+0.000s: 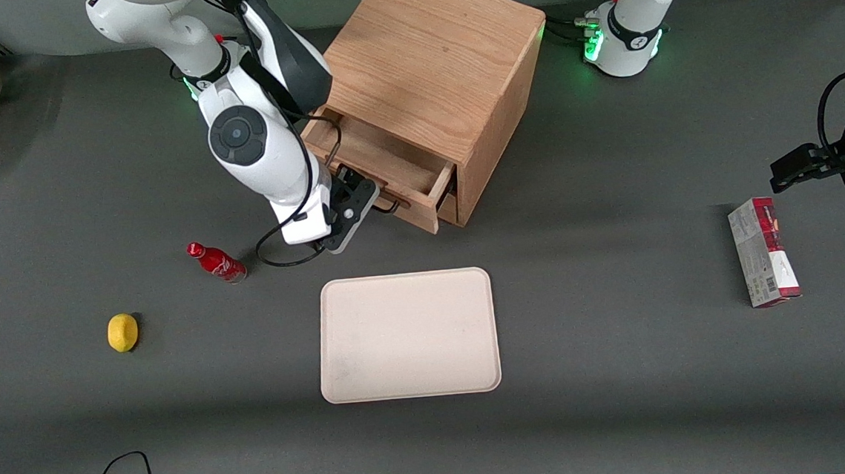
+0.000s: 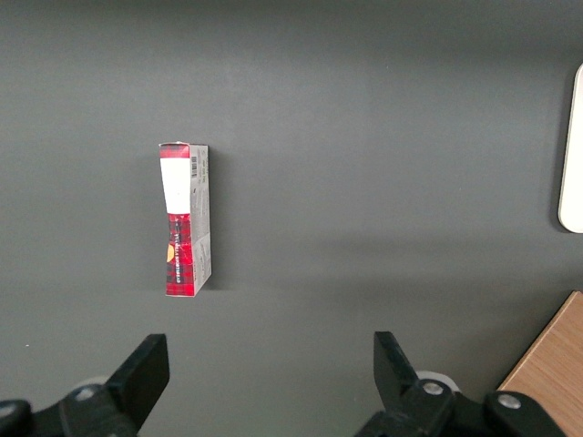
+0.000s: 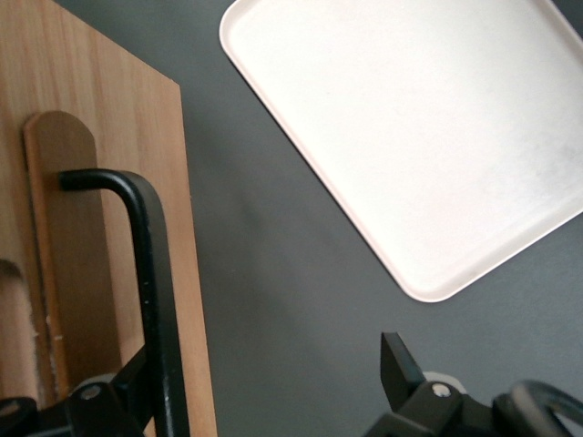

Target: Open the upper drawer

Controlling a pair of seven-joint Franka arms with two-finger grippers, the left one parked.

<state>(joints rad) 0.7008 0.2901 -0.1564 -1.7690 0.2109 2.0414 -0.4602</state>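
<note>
The oak cabinet (image 1: 429, 65) stands at the middle of the table. Its upper drawer (image 1: 387, 161) is pulled partly out, with its inside showing. The lower drawer (image 1: 449, 209) sits closed beneath it. My right gripper (image 1: 369, 197) is at the upper drawer's front, over the black wire handle (image 1: 391, 206). In the right wrist view the gripper (image 3: 269, 382) is open wide. The handle (image 3: 150, 273) runs along the drawer front (image 3: 100, 182), just inside one finger (image 3: 127, 391) and apart from the other finger (image 3: 398, 364).
A cream tray (image 1: 407, 335) lies nearer the front camera than the cabinet; it shows in the right wrist view (image 3: 410, 137). A red bottle (image 1: 217, 262) and a lemon (image 1: 123, 332) lie toward the working arm's end. A red and white box (image 1: 763, 252) lies toward the parked arm's end.
</note>
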